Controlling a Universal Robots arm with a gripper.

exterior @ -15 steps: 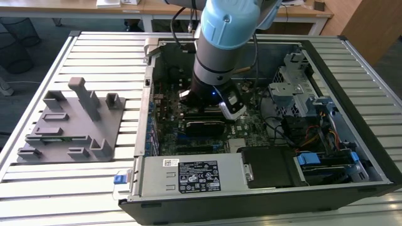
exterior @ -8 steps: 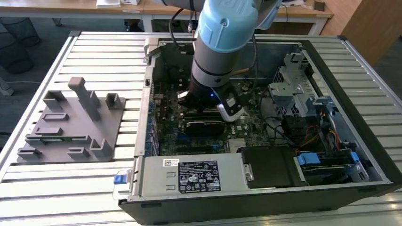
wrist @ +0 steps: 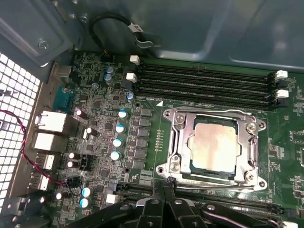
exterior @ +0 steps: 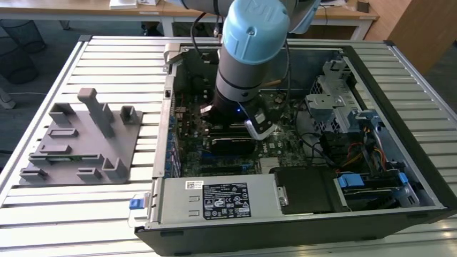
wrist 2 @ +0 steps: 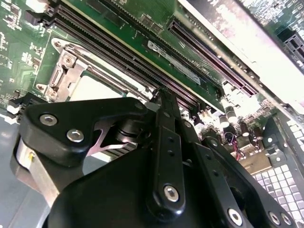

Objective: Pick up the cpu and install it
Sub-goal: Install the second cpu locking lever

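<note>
The cpu lies flat inside the metal socket frame on the green motherboard, its pale silver top facing up. In the second wrist view a corner of the cpu shows past the black gripper linkage. My gripper hovers just off the socket's edge, beside the memory slots, and is apart from the chip. Its fingers are pressed together with nothing between them. In the exterior view the arm reaches straight down into the open computer case.
A grey plastic fixture stands on the slatted table at the exterior view's left. Inside the case are a black block under the wrist, a drive cage, cables and the power supply. Memory slots run along the socket.
</note>
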